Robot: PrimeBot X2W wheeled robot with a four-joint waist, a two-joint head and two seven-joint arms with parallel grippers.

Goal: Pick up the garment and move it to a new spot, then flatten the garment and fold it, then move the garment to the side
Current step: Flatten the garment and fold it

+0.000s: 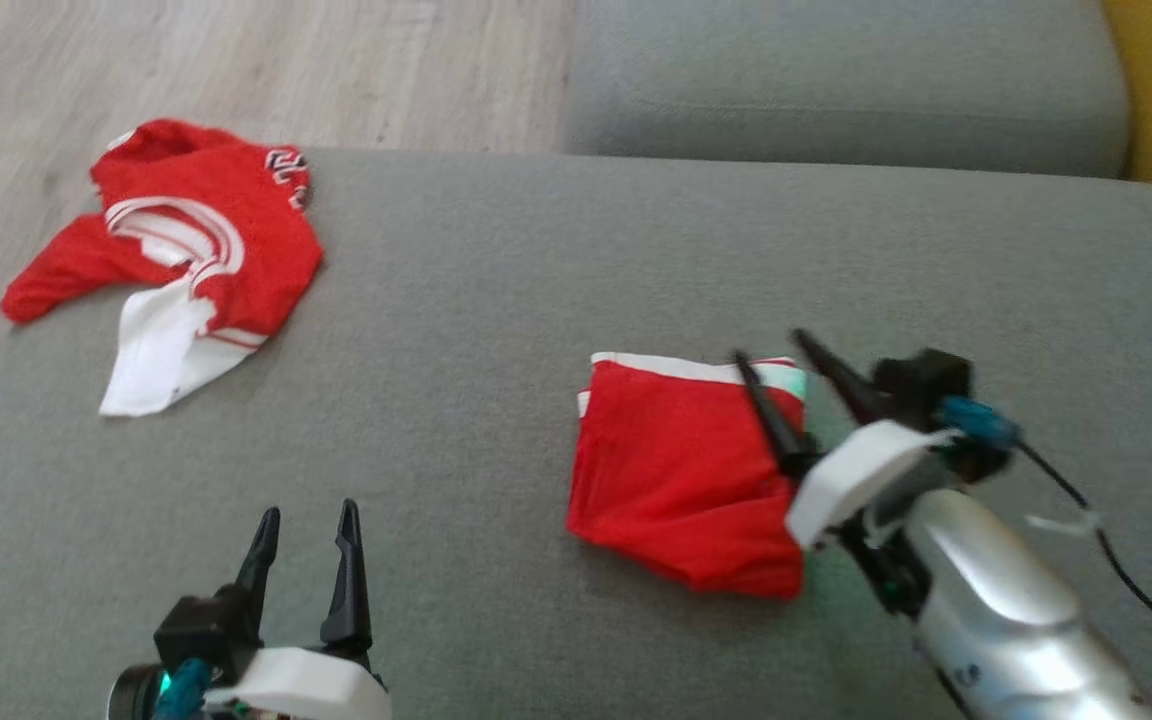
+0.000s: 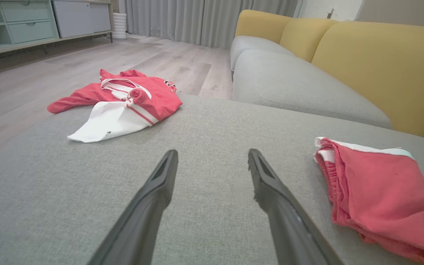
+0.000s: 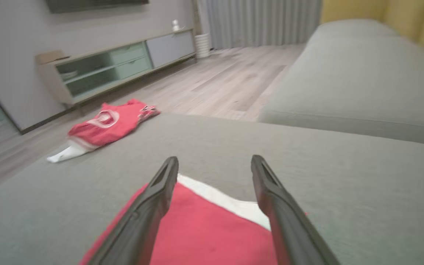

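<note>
1. Far to the left of the left gripper [image 1: 308,510], and well ahead of it, a crumpled red and white jersey [image 1: 198,240] lies at the edge of the grey sofa cushion [image 1: 496,280]; nothing is touching it.
2. The left gripper is wide open and holds nothing; it sits low over bare cushion, well apart from both bits of clothing.
3. To the right of that gripper lie the folded red shorts [image 1: 676,470], with a white band along the far edge; I take these to be the task's garment; they rest flat on the cushion in a neat block.
4. The right gripper [image 1: 768,347] is over the far right corner of the shorts; its two fingers are spread apart with nothing between them, so it grips nothing; I cannot tell if a finger touches the cloth.
5. The folding looks done to me; the step in hand seems to be the last one, moving the garment to the side; I cannot tell if this spot already counts as the side.
6. If the shorts must go further, the right gripper would need to dip down, pinch all the layers at one edge and slide the block gently so the fold does not fall open.
</note>
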